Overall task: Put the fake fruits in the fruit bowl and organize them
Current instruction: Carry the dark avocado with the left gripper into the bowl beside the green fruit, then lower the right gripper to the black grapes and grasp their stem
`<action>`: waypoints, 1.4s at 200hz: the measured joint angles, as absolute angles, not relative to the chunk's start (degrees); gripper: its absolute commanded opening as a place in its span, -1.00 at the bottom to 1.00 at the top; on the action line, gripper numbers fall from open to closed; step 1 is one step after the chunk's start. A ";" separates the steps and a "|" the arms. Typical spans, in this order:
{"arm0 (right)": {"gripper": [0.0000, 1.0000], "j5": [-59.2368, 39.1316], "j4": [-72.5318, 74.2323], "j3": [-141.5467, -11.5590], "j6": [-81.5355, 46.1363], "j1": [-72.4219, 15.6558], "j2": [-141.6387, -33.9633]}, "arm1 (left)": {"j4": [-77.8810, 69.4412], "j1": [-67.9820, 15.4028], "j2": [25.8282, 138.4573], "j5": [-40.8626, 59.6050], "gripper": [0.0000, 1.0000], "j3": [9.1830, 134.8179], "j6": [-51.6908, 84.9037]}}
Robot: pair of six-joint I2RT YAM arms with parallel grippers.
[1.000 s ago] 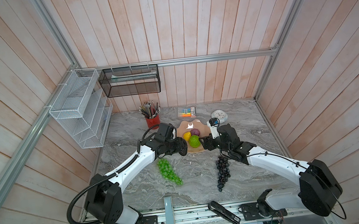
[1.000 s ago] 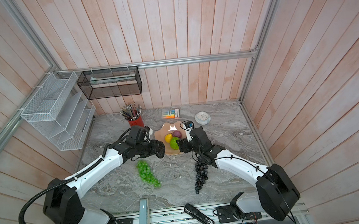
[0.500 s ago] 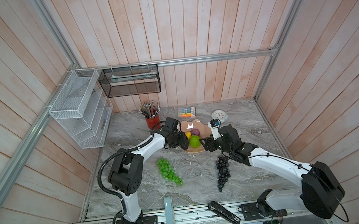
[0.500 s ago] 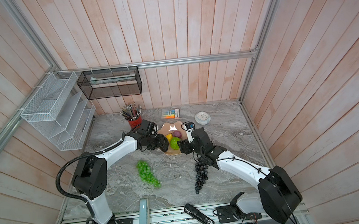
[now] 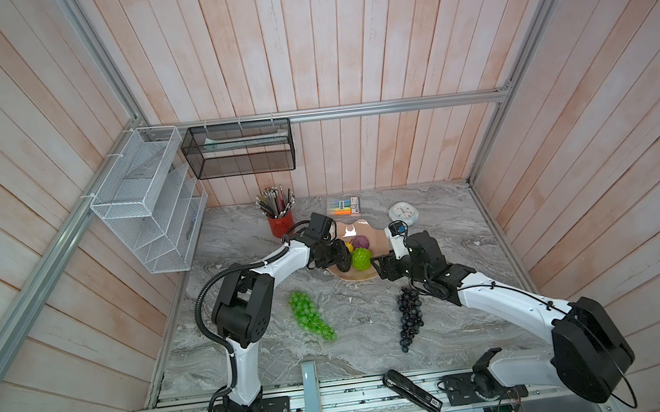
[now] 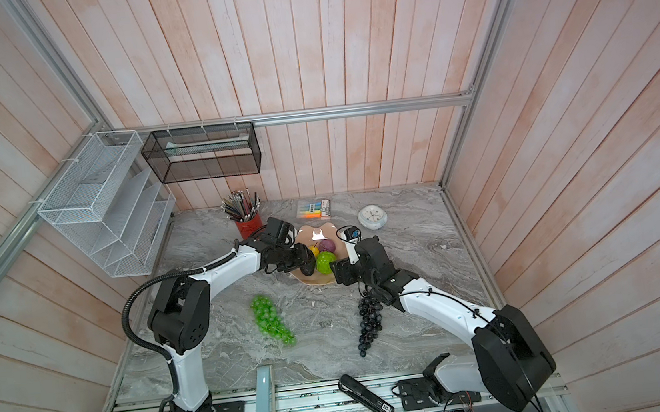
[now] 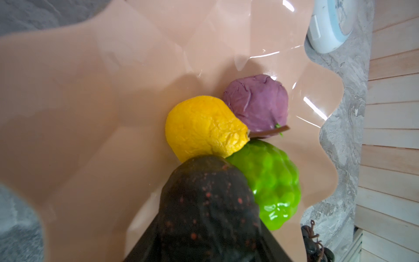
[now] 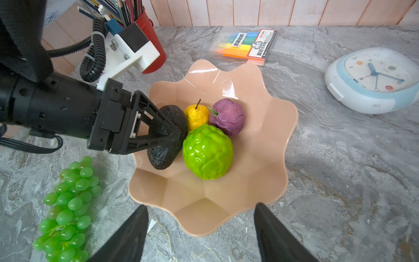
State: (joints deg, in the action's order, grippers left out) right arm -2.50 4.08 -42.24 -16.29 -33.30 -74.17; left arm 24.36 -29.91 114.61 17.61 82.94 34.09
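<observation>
In both top views your left gripper reaches in over the rim of the fruit bowl, pinching the avocado just inside it, beside the lime-green ball. Your right gripper hangs at the bowl's opposite rim. The green grape bunch and the black-purple grape bunch lie on the table well apart from the bowl, so I judge two fruits are left to bring.

In the left wrist view the avocado fills the foreground, low over the bowl's floor and close against the yellow ball. The purple ball sits beyond. The jaws themselves show on either side of the avocado here.

In the right wrist view you see the left jaws clamped across the avocado's middle, its lower end seemingly on the bowl's sloping wall. Released there, it would likely lean on its neighbours rather than roll out. Your right jaws stand spread and empty just outside the bowl's rim, probably to stay clear of the drop.
</observation>
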 measured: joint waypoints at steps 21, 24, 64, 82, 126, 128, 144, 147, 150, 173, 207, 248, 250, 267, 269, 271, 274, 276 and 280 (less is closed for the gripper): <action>0.58 -2.48 3.27 -41.98 -16.29 -32.97 -73.52 | 23.88 -29.91 114.61 17.74 0.06 82.91 34.28; 0.58 -2.46 3.14 -41.98 -16.29 -32.93 -73.34 | 23.86 -29.91 114.59 17.74 0.07 82.91 34.28; 0.59 -1.06 0.10 -41.98 -16.27 -32.77 -68.93 | 23.59 -29.91 113.06 17.50 0.31 82.35 34.02; 0.58 0.38 -2.00 -41.98 -16.29 -32.45 -66.72 | 23.55 -29.91 110.85 16.99 0.33 81.60 33.91; 0.49 5.78 -10.52 -42.17 -15.66 -30.89 -65.73 | 22.61 -29.91 104.14 15.97 0.37 77.67 32.93; 0.48 6.13 -11.11 -42.24 -15.59 -30.89 -65.87 | 22.52 -29.91 103.96 15.94 0.37 77.47 32.91; 0.43 8.36 -14.85 -43.00 -14.94 -30.81 -67.85 | 21.65 -29.91 101.84 15.79 0.37 74.70 32.80; 0.41 8.75 -15.70 -43.27 -14.76 -30.81 -68.42 | 21.45 -29.91 101.54 15.79 0.37 74.17 32.80; 0.39 9.08 -16.32 -43.46 -14.70 -30.81 -68.88 | 21.34 -29.91 101.16 15.75 0.37 73.65 32.80; 0.29 10.28 -20.84 -44.99 -13.61 -30.81 -72.25 | 19.68 -29.91 98.30 15.79 0.37 69.34 33.52; 0.15 10.66 -24.80 -47.09 -13.10 -31.29 -74.74 | 17.50 -29.91 93.34 15.84 0.37 65.19 34.81; 0.09 11.44 -28.29 -49.87 -13.10 -33.04 -79.09 | 14.92 -29.89 88.68 15.84 0.37 62.92 35.59; 0.09 11.51 -28.40 -49.93 -13.10 -33.08 -79.24 | 14.83 -29.89 88.60 15.81 0.37 62.87 35.57; 0.13 12.21 -29.98 -50.54 -13.34 -34.17 -80.27 | 13.98 -29.80 88.29 15.88 0.37 62.54 35.73; 0.14 12.27 -30.15 -50.59 -13.37 -34.33 -80.29 | 13.91 -29.78 88.29 15.90 0.37 62.52 35.77; 0.14 12.32 -30.37 -50.63 -13.41 -34.48 -80.34 | 13.80 -29.78 88.29 15.97 0.37 62.46 35.79; 0.15 12.47 -30.61 -50.68 -13.50 -34.72 -80.36 | 13.63 -29.71 88.29 16.03 0.37 62.35 35.81; 0.15 12.56 -30.79 -50.72 -13.47 -34.87 -80.36 | 13.52 -29.69 88.29 16.03 0.37 62.28 35.83; 0.15 12.71 -31.16 -50.81 -13.56 -35.20 -80.38 | 13.34 -29.63 88.29 16.05 0.37 62.13 35.88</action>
State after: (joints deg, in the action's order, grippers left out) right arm 12.71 -31.16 -50.81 -13.56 -35.20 -80.38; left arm 13.34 -29.63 88.29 16.05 62.13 35.88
